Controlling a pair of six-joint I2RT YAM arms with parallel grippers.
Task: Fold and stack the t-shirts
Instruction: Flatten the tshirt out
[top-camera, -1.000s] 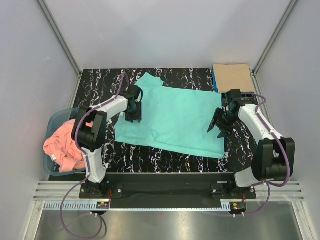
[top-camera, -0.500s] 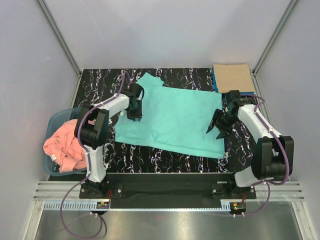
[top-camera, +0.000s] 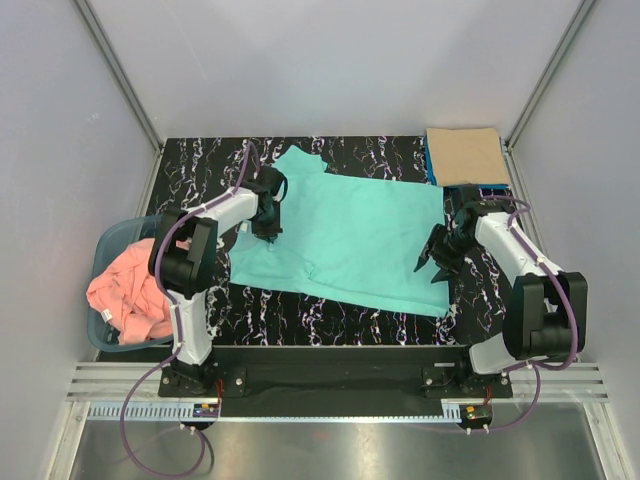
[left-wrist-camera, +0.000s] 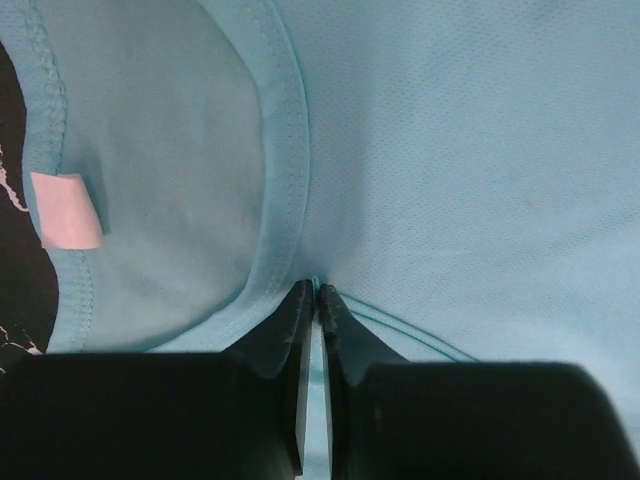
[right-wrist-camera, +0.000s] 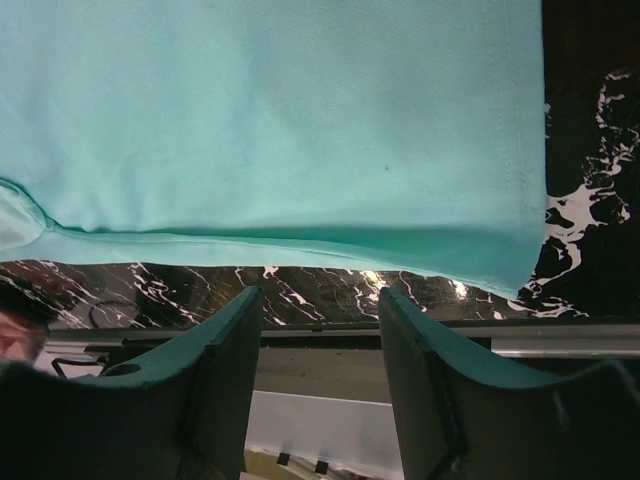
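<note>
**Step in hand.** First fold of the turquoise-green t-shirt (top-camera: 350, 235), at the grasping stage. The garment lies spread nearly flat across the middle of the bench (top-camera: 200, 160), neck toward the left arm and hem toward the right.

**End effectors.** The left end effector (left-wrist-camera: 318, 292) is pressed down at the neckline, jaws drawn together on a thin ridge of cloth just outside the ribbed collar (left-wrist-camera: 285, 150). From the wrist view the pinch appears to have caught fabric, though how much lies between the tips cannot be confirmed. The right end effector (right-wrist-camera: 320, 300) hangs over the near hem corner (right-wrist-camera: 515, 275) with jaws apart, holding nothing.

**Next move, as judged.** The right side needs to descend and close on the hem corner. Both arms can then lift together and carry one edge across the body of the shirt.

**Materials.**
- The turquoise-green shirt is a fine-mesh knit, thin and limp, with double stitching at collar and hem and a small pale pink label (left-wrist-camera: 68, 210) inside the neck.
- The bench surface is black, veined in white.

**Other stock.**
- A tan-beige t-shirt (top-camera: 465, 155) lies folded square at the far right corner, on top of a blue t-shirt (top-camera: 430, 165) of which only edges show.
- A salmon pink t-shirt (top-camera: 125, 295) sits crumpled in the blue-grey basket (top-camera: 108, 243) at the left.
</note>
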